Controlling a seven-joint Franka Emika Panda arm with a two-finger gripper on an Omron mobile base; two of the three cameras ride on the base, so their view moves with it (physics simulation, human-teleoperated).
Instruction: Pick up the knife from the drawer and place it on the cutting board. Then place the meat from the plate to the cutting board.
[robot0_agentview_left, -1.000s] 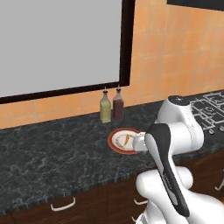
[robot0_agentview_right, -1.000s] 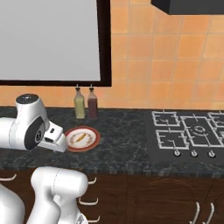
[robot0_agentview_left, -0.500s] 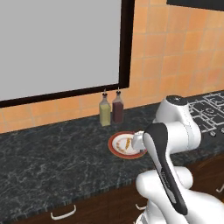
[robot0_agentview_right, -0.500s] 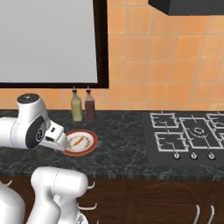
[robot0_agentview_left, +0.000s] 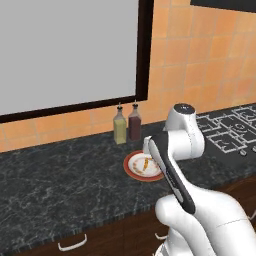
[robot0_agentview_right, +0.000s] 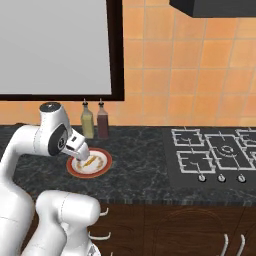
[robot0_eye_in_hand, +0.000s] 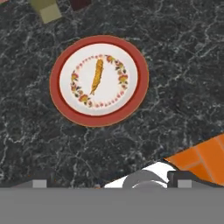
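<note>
- Counter (robot0_agentview_left: 60, 185): black marbled stone, running along the orange tiled wall.
- Plate (robot0_eye_in_hand: 65, 105): lies flat mid-counter, just in front of two bottles (robot0_agentview_right: 95, 120) at the counter's back edge.
- Gripper (robot0_eye_in_hand: 109, 183): above the plate, fingers spread apart, nothing held.
- Meat (robot0_eye_in_hand: 96, 75): rests at plate centre.

A black speckled stone counter (robot0_agentview_left: 60, 185) ran beneath an orange tiled wall (robot0_agentview_right: 200, 65). A large grey window pane with a dark frame (robot0_agentview_left: 144, 50) hung above. Dark-brown cabinet fronts (robot0_agentview_right: 190, 230) carried white handles.
</note>
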